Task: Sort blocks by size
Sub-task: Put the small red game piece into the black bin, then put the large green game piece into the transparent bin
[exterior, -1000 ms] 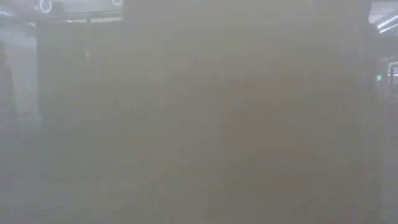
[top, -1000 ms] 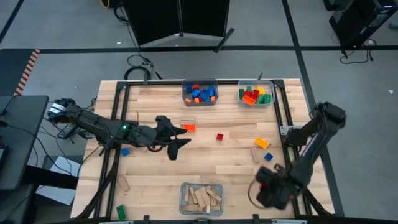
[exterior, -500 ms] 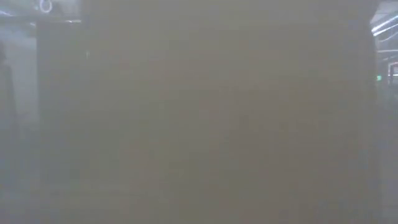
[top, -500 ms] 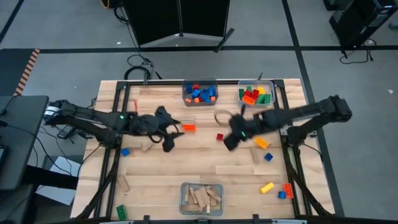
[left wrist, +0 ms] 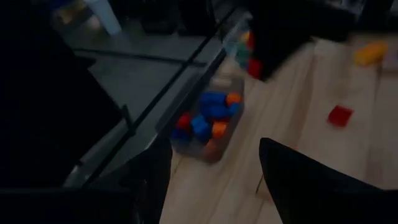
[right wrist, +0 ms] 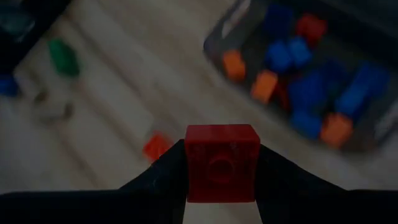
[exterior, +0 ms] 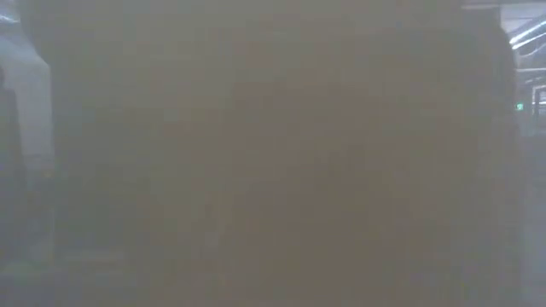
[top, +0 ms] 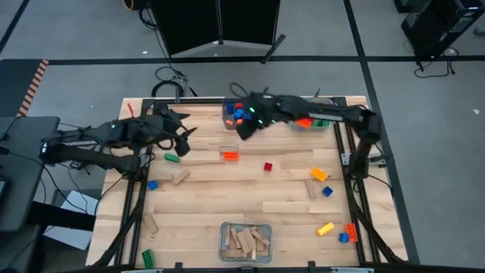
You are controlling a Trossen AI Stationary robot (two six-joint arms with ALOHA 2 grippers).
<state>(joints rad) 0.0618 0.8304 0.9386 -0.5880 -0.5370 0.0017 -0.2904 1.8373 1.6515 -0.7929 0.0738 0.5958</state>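
Brick (right wrist: pixel 221 163) red, square (one stud); right hand (right wrist: pixel 221 186) gripping

From my left wrist cam: clear bin (left wrist: pixel 208 127) mid-frame with blue, red and orange blocks (left wrist: pixel 208 118), 1 red brick (left wrist: pixel 340 116) at right, my fingers (left wrist: pixel 311 186) spread apart.

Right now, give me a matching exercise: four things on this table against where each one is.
Things:
1. small red brick
2. wooden blocks
3. green brick
4. yellow brick

Places:
A. in the near-edge bin
B. on the table by the left gripper
C. between the right gripper's fingers
D. on the table near the right front corner

Pairs: 1-C, 2-A, 3-B, 4-D
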